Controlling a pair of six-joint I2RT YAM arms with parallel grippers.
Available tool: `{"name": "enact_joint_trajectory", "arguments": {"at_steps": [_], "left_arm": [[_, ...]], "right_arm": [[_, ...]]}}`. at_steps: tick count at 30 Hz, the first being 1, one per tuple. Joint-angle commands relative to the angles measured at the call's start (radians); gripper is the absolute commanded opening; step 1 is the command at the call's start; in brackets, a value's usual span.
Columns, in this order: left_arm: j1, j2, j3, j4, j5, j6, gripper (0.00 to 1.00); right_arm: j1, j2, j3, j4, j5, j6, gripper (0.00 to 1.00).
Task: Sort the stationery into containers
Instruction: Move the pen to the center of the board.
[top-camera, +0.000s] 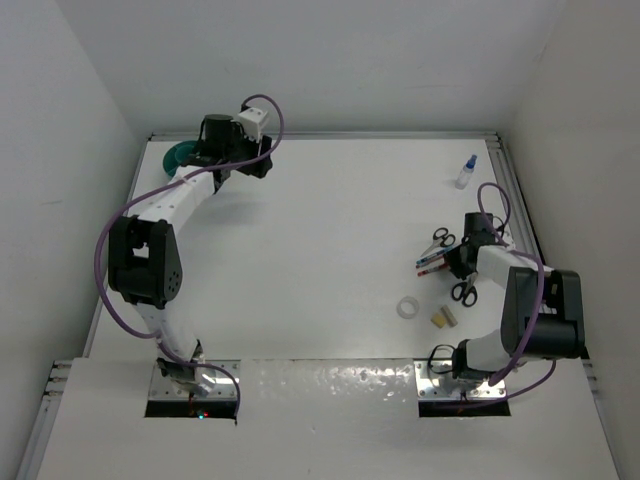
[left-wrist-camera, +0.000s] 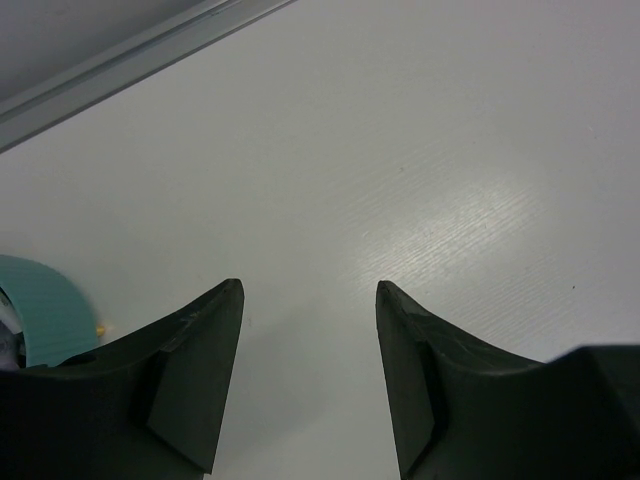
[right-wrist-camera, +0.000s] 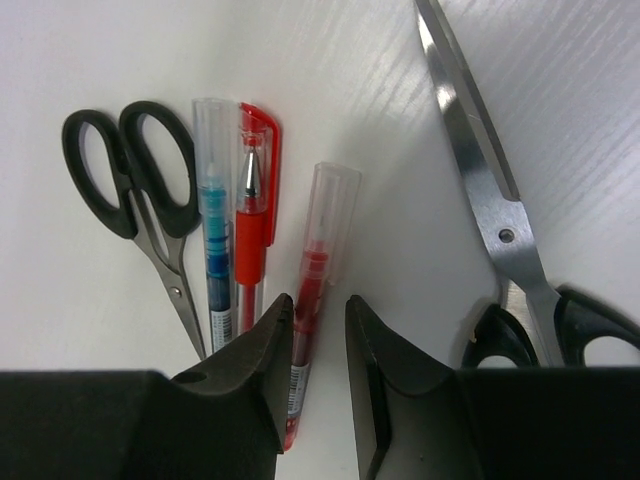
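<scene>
In the upper left of the overhead view, the left gripper (left-wrist-camera: 310, 288) hangs with its jaws wide and empty just beside the round teal plastic desk pot (top-camera: 177, 156). At mid-right, the right gripper (right-wrist-camera: 317, 303) has its jaws narrow astride a thin red clear-capped pen (right-wrist-camera: 328, 225), seemingly not yet pinching it. The pen lies between small black-handled scissors (right-wrist-camera: 150, 215) and larger black-handled scissors (right-wrist-camera: 490, 190).

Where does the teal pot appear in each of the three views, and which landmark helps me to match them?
Top external: upper left, the teal pot partly hidden behind the left arm.
Left wrist: lower left edge, cut off by the frame, beside the open left pincer.
Right wrist: not in it.
Shared landmark: the grey rail at the far edge, also seen top left in the left wrist view.
</scene>
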Motion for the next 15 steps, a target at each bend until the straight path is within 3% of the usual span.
{"name": "enact_joint_trajectory", "arguments": {"at_steps": [1,7,12,15], "left_arm": [[0.005,-0.034,0.023,0.043,-0.007,-0.011,0.54],[0.005,-0.042,0.029,0.055,-0.012,-0.012,0.54],[0.018,-0.047,0.027,0.066,-0.018,-0.012,0.54],[0.019,-0.048,0.027,0.073,-0.023,-0.012,0.54]], "right_arm": [[-0.009,0.029,0.014,-0.134,0.010,-0.014,0.28],[-0.007,0.055,0.046,-0.256,0.016,0.000,0.27],[-0.005,0.088,0.049,-0.265,0.015,0.028,0.34],[-0.005,0.117,0.051,-0.253,0.010,0.031,0.31]]}}
